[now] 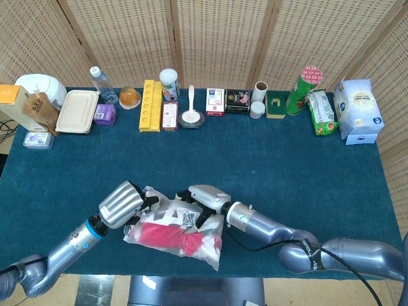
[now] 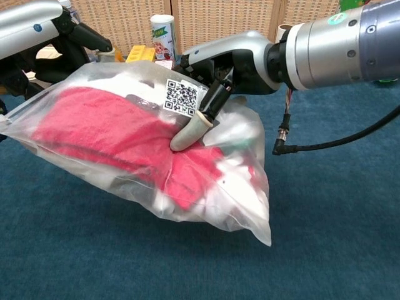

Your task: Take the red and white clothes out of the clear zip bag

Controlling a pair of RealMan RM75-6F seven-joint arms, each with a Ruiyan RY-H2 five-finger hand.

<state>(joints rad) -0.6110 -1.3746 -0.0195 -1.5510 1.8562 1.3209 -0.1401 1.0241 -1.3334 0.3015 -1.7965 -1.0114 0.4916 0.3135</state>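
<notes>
Bag near table edge, fingers apparently pressing

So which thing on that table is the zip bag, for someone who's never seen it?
Look at the near edge of the blue table, away from the row of items at the back. Between the two metal hands lies the clear zip bag, the only soft see-through pouch, stuffed with red and white clothes and bearing a square code sticker.

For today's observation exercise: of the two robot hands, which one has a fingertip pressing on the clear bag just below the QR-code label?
The right robot hand: its pale fingertip presses the clear plastic zip bag below the QR-code label. The left robot hand holds the bag's far left end.
</notes>
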